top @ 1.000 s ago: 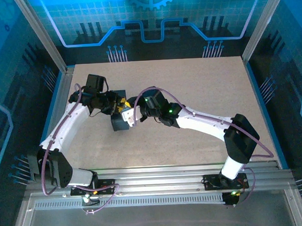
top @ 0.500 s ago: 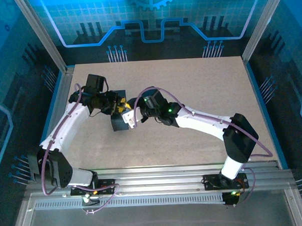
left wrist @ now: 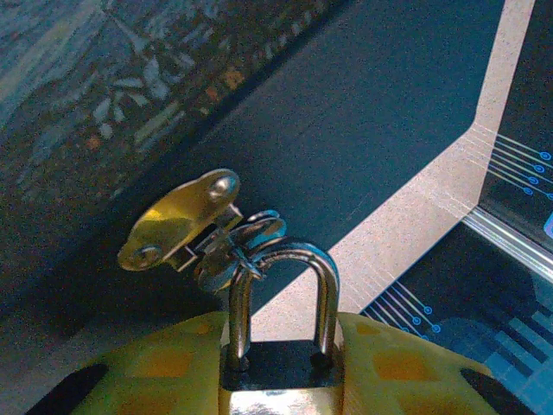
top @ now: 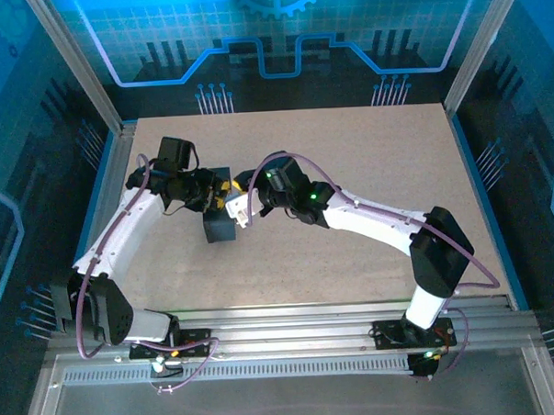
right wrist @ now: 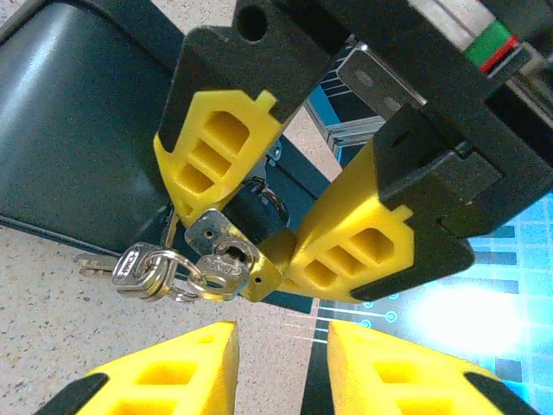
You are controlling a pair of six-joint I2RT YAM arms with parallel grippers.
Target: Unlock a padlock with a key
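My left gripper point(left wrist: 281, 350) is shut on the small padlock point(left wrist: 278, 385). The padlock's silvery shackle point(left wrist: 324, 277) passes through the ring of a brass hasp point(left wrist: 173, 223) on the dark blue box point(left wrist: 363, 121). In the right wrist view the key point(right wrist: 226, 264) sits in the keyhole on the padlock's point(right wrist: 200, 232) bottom face. A ring of spare keys point(right wrist: 138, 266) hangs from it to the left. My right gripper point(right wrist: 281, 372) stands open just short of the key, with nothing between its fingers. From above, both grippers meet at the box point(top: 219, 228).
The box stands on the beige tabletop point(top: 348, 149), left of centre. Metal frame posts and blue patterned panels point(top: 270, 42) wall in the table. Open tabletop lies to the right and at the back.
My right gripper has drawn slightly back and to the right, away from the box. The left gripper and padlock have stayed put.
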